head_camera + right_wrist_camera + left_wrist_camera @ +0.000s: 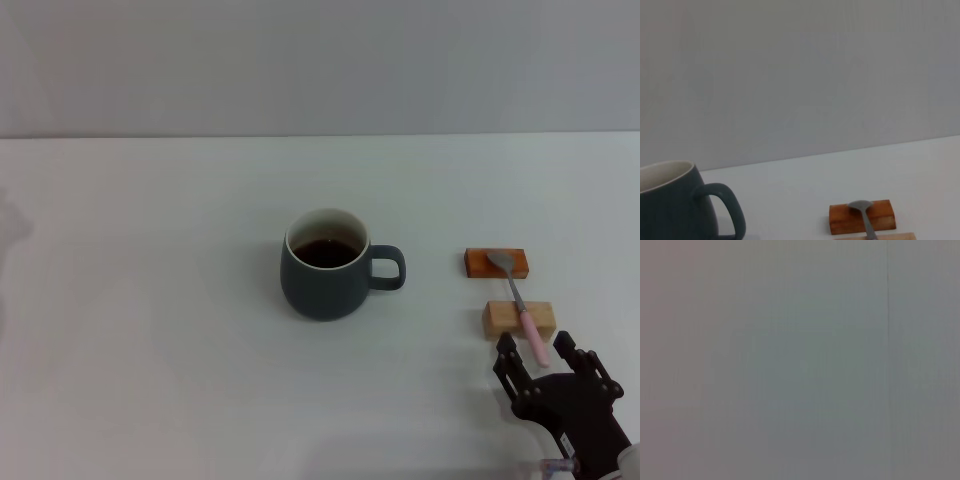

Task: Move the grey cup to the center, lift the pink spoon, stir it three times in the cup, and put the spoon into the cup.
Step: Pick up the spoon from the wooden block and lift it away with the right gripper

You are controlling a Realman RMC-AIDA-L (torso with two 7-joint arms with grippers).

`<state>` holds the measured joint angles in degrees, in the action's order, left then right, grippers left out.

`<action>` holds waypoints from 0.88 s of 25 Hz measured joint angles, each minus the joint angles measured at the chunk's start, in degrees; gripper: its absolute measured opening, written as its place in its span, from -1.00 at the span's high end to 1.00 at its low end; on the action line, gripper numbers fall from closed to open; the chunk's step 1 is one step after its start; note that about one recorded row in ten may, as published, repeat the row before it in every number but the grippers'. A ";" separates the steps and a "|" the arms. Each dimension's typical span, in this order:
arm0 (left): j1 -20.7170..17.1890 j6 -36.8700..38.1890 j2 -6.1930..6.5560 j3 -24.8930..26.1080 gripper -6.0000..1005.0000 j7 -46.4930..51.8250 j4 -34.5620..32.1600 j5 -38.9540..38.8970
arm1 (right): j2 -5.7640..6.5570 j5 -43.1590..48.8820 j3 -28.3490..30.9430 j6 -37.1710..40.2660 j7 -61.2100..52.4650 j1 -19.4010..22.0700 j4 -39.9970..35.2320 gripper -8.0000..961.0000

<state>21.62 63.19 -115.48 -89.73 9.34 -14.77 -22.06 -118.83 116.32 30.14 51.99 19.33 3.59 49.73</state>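
The grey cup (325, 267) stands near the middle of the white table, handle pointing right, dark liquid inside; the right wrist view shows it too (675, 205). The pink spoon (524, 308) lies to its right, metal bowl (860, 205) on an orange-brown block (495, 263) and pink handle across a light wooden block (519, 318). My right gripper (538, 349) sits just in front of the spoon's handle end, open, its two black fingers on either side of the handle tip. The left gripper is out of view.
The orange-brown block (862, 216) and the wooden block's top edge (875, 236) show close in the right wrist view. A grey wall rises behind the table's far edge. The left wrist view shows only a plain grey surface.
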 joint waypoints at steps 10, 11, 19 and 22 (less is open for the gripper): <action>0.07 0.00 0.09 -0.04 0.99 -0.12 0.00 0.00 | 0.24 0.07 -0.69 -0.12 0.00 -0.23 0.16 -0.30; 0.06 0.00 0.08 -0.04 0.99 -0.12 0.00 0.00 | 0.24 0.07 -0.69 -0.12 0.00 -0.23 0.16 -0.23; -0.09 0.00 0.09 -0.02 0.99 0.00 -0.09 0.00 | 0.22 0.00 -0.62 0.13 0.00 0.08 0.18 0.15; -0.11 0.00 0.16 -0.01 0.99 0.01 -0.09 0.00 | 0.21 -0.07 -0.50 0.13 0.00 0.10 0.15 0.16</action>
<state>21.51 63.19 -115.32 -89.75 9.35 -14.85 -22.06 -118.62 116.25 29.64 52.12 19.33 3.69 49.88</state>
